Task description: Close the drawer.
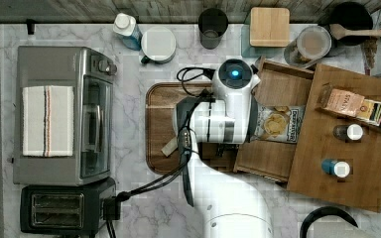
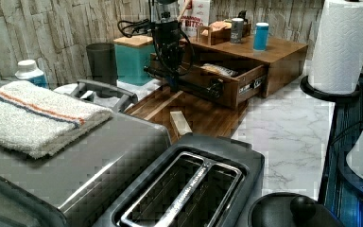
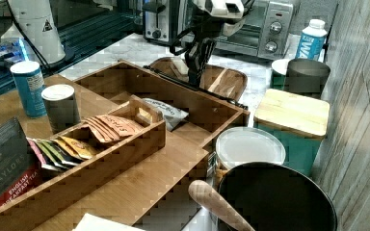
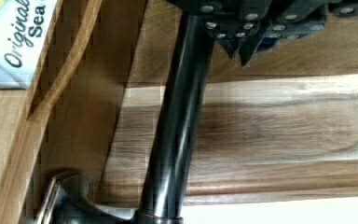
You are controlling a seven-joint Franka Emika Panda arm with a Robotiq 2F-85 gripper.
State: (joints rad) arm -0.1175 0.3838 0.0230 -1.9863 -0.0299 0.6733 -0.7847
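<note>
The drawer (image 1: pixel 272 159) (image 3: pixel 125 79) stands pulled out from under the wooden top, over the cutting board (image 1: pixel 159 116) (image 2: pixel 203 116). A chip bag (image 1: pixel 278 124) (image 3: pixel 166 113) lies inside it. A dark bar handle (image 4: pixel 177 130) (image 2: pixel 191 84) runs along the drawer front (image 2: pixel 222 90). My gripper (image 4: pixel 242 49) (image 2: pixel 172 81) (image 3: pixel 195 72) points down just outside the drawer front, right beside the handle, fingertips together and shut. The bar passes next to the fingers, not between them. In the top view the arm's white wrist (image 1: pixel 228 114) covers the gripper.
The wooden top (image 1: pixel 347 168) carries two bottles and a tea box. A toaster oven (image 1: pixel 62 114) and toaster (image 1: pixel 62 208) fill the top view's left. A small wooden block (image 2: pixel 179 123) lies on the cutting board. Canisters and a cup (image 1: pixel 213 25) line the back wall.
</note>
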